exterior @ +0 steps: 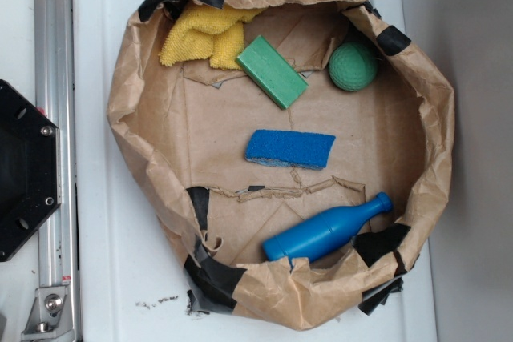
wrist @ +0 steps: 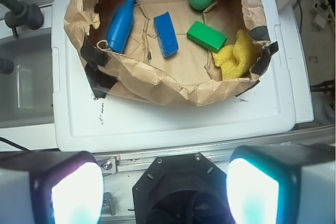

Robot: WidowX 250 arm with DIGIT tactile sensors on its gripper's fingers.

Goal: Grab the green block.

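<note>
Exterior view frames only the paper-bag basin, where the green block lies beside the yellow cloth. Wrist view alone shows the gripper, fingers spread wide, empty, well short of it.

The gripper hangs high, looking straight down, with its two fingers spread wide at the bottom corners of the wrist view and nothing between them. Their inner pads glow pale. In the exterior view no arm shows at all.
</note>
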